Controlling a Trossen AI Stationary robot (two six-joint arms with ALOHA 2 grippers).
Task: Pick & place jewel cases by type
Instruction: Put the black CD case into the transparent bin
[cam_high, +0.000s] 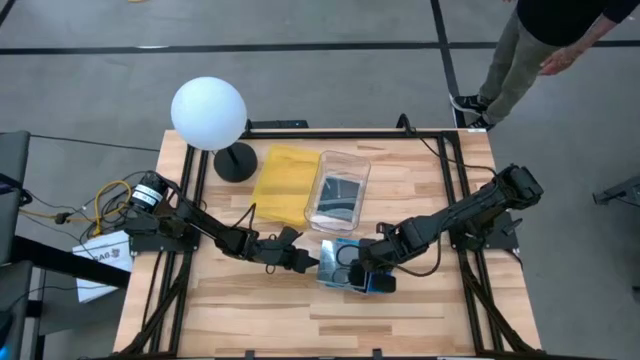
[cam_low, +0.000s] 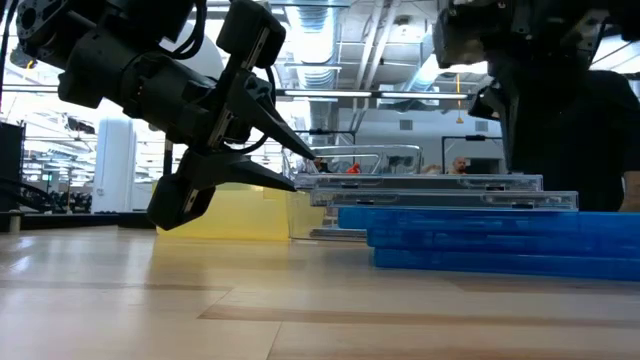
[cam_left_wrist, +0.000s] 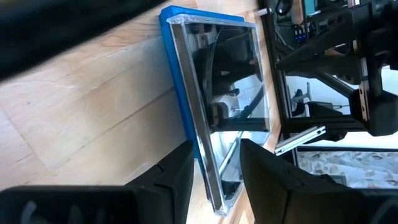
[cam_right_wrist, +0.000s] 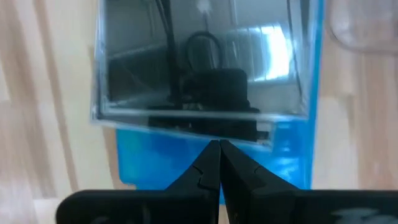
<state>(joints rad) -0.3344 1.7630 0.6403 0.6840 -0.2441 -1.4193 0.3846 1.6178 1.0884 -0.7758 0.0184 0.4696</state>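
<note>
A stack of jewel cases lies flat on the table's near middle: clear ones on top, bright blue ones beneath. My left gripper is open at the stack's left edge. In the low view one finger stands above the top clear case and the other level with its edge. My right gripper is shut at the stack's right side, its tips over a blue case beside the clear cases. Another case lies inside the clear container. My left gripper comes at the top clear case's left edge almost level from the table's left, one finger on either side of it; whether a finger touches it I cannot tell. My right gripper's shut tips meet the clear cases' right edge; whether they touch it I cannot tell.
A flat yellow tray lies left of the clear container at the table's far middle. A lamp with a white globe stands at the far left corner. A person stands beyond the far right corner. Bare wood runs along the near edge.
</note>
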